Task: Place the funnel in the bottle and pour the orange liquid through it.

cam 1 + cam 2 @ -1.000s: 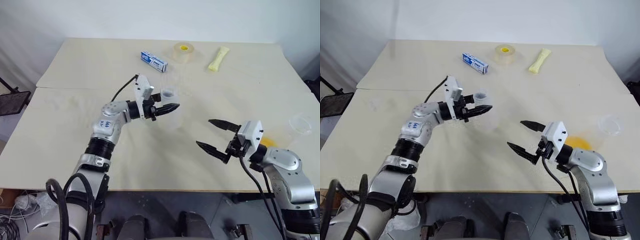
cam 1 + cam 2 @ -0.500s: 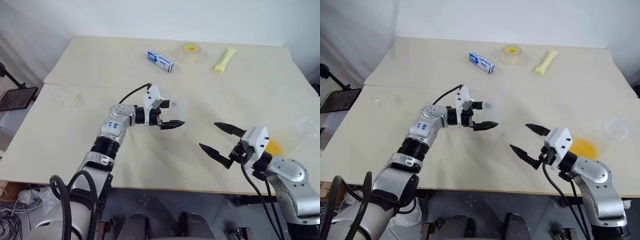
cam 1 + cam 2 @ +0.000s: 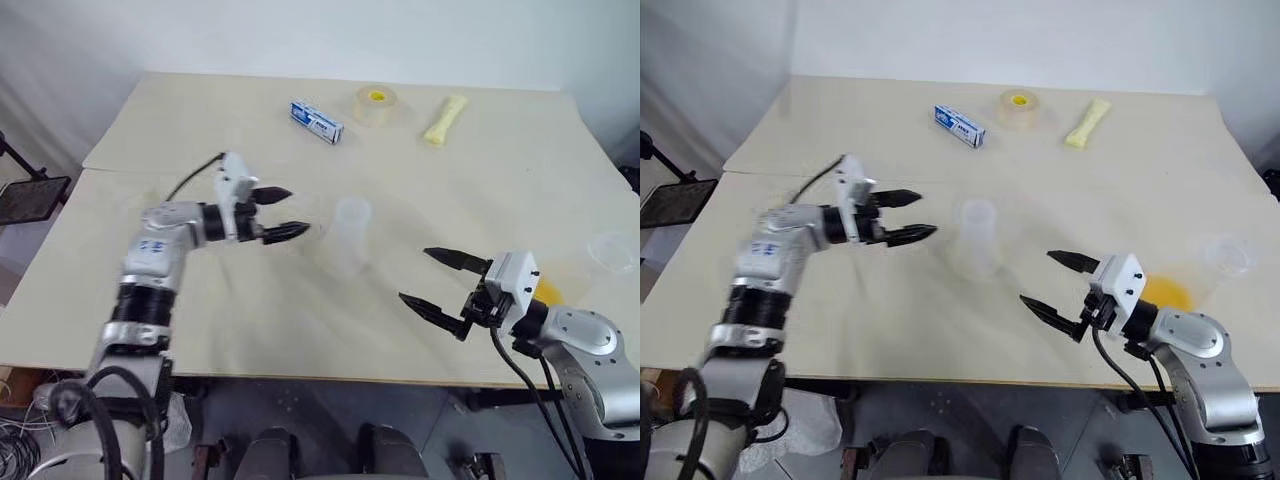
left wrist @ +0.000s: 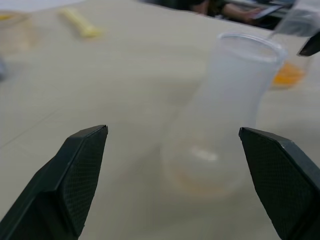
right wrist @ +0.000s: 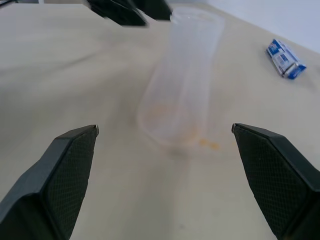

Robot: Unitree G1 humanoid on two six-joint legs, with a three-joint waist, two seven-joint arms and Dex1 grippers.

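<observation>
1. Pale table (image 3: 200, 330) spreads wide under me, with a seam line across its left part and lots of bare room in the middle.
2. The bottle (image 3: 348, 236) stands upright near the middle, on its own, with nothing touching it.
3. My left claw (image 3: 283, 213) hangs to the left of the bottle, a little apart from it. Its two fingers are spread wide and hold nothing.
4. My right claw (image 3: 431, 280) hangs to the right of the bottle and closer to the front edge. Its fingers are spread wide too, with nothing in them.
5. Some orange liquid (image 3: 1167, 294) shows in a clear cup by my right arm, close to the right edge.
6. The cup's rim shows just past it, near that same edge.
7. At the far side lie a blue and white box (image 3: 316, 121), a tape roll (image 3: 376, 104) and a pale yellow packet (image 3: 443, 118), well away from both claws.
</observation>
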